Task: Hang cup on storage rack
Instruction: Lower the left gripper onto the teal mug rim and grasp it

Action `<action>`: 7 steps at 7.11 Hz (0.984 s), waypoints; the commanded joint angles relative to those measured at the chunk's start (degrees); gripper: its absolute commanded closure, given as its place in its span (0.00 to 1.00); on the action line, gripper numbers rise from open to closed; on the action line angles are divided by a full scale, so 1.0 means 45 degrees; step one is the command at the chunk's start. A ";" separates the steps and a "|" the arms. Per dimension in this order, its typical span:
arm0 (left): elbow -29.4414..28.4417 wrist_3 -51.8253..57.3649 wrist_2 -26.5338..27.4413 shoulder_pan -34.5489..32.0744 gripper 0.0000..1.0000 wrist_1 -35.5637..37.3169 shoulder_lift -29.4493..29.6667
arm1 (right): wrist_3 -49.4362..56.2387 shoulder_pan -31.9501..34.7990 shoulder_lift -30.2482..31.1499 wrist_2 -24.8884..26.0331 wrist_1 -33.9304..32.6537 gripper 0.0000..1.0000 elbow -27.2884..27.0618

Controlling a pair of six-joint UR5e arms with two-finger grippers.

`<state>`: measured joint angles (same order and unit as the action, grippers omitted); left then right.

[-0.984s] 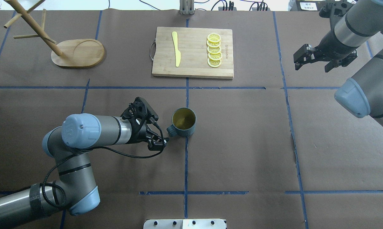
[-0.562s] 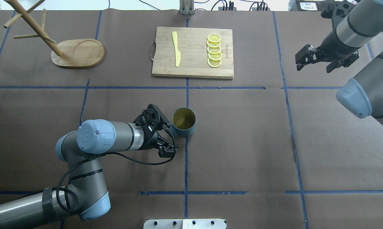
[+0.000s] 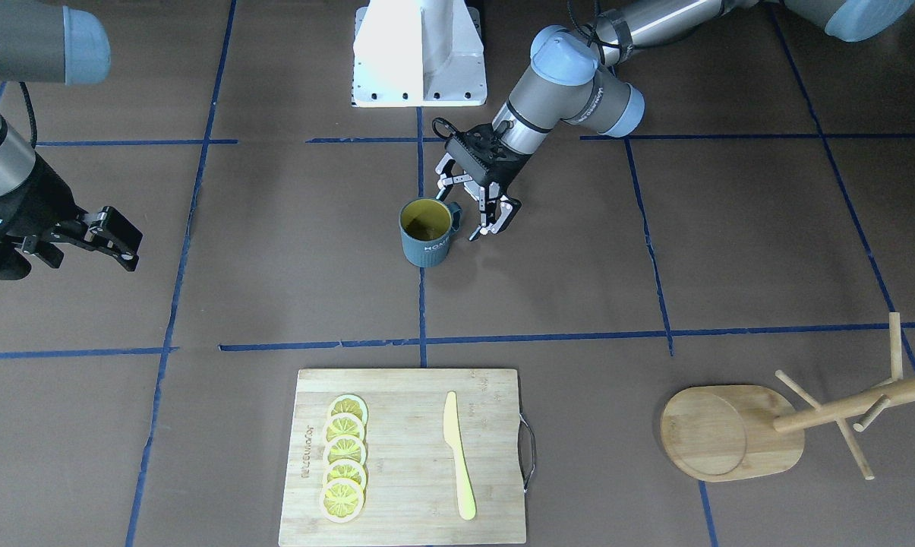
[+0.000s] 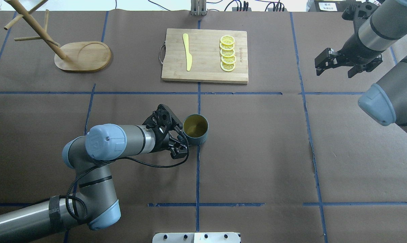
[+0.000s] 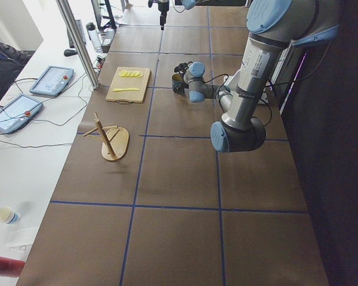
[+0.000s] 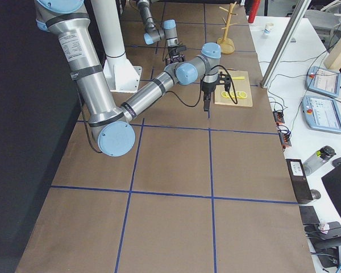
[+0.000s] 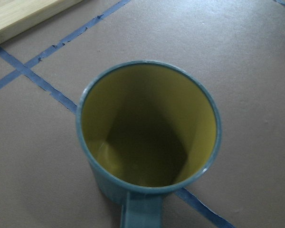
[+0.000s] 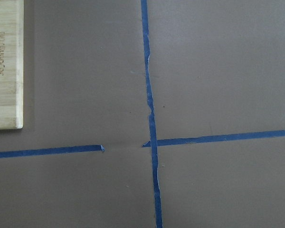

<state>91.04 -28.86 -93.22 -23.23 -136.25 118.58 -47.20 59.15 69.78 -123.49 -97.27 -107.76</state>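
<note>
Progress early, nothing hung so far; cup point(image 4: 196, 130) upright on the table point(image 4: 257, 152) near its middle, well apart from the storage rack point(image 4: 85, 56) at the far left corner, pegs point(image 4: 31, 38) bare; left gripper point(image 3: 471, 215) just beside the cup, jaws spread wide either side of the handle point(image 3: 455, 213), not closed on it; right gripper point(image 4: 336, 66) spread, empty, far off. Left to do, by the look of it: pinch handle, lift, carry across, hook over a peg.

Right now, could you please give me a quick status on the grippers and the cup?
Left gripper open at cup handle. Right gripper open, empty. The cup upright on table. Nothing between it and storage rack.
</note>
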 commanded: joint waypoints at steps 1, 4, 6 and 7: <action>-0.0016 -0.0186 0.0305 0.0064 0.61 0.0121 0.0036 | 0.0001 0.0001 0.0001 0.0000 -0.0007 0.00 0.0001; 0.0256 -0.1667 0.0227 0.0104 1.00 0.0688 0.0075 | -0.0038 -0.0019 0.0001 0.0000 -0.0026 0.00 -0.0019; 0.1481 -0.1808 0.0149 0.0046 1.00 0.0998 -0.0061 | -0.0038 0.0001 0.0001 0.0000 -0.0045 0.00 -0.0096; 0.1952 -0.2795 0.0071 0.0007 1.00 0.1271 -0.0101 | -0.0038 0.0020 0.0098 -0.0019 -0.0084 0.00 -0.0251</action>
<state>96.96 -37.80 -92.53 -22.98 -131.88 118.44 -47.37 59.17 69.90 -123.51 -97.48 -108.24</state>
